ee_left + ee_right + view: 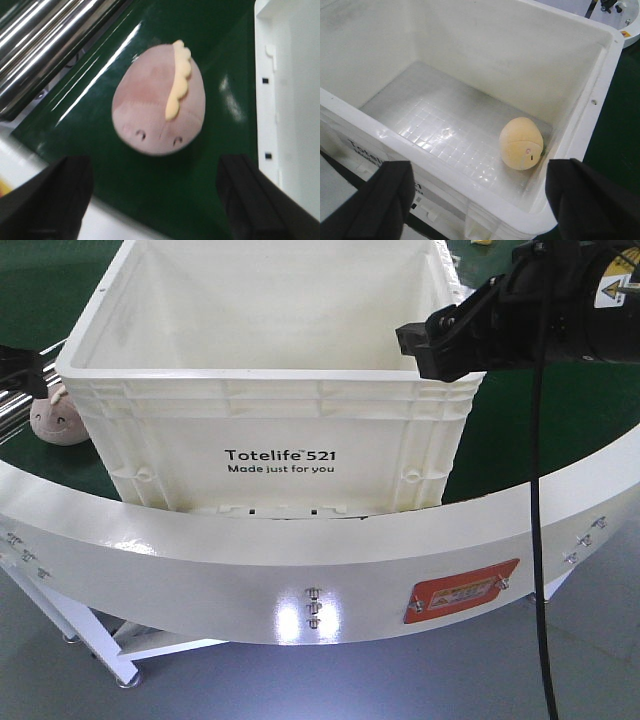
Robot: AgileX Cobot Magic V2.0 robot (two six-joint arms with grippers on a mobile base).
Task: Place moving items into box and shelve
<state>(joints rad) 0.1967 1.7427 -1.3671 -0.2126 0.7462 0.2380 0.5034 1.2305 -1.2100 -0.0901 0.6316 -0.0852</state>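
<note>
- Nearest me is the curved white conveyor rim (200,560). Behind it the white Totelife crate (280,425) sits on the green belt (590,440).
- Left gripper (155,172) is empty with its fingers (55,195) spread wide, hovering over the pinkish plush toy (159,100).
- That toy lies on the belt just beside the crate's left wall, not touching it, with its face toward the gripper.
- Step in hand, my read: left arm grabs this toy and drops it in the crate.
- The toy is centred between the fingers but lies ahead of them. I'd advance until they straddle its widest part, then descend.
- I'd close across the short axis, on the body and not on the scalloped strip. It's soft and will squash, so squeeze firmly.
- Clearance is tight, with the crate wall on one side and the steel rollers (45,35) on the other. I'd lift above the ribbed rim before traversing.
- Right gripper (480,175) is empty too, fingers spread, over the crate's front right corner. I'd keep it clear of the left arm's path.
- Deeper in, a yellow-orange plush toy (521,143) already lies on the crate floor by the right wall. I'd release over the bare floor on the left.
</note>
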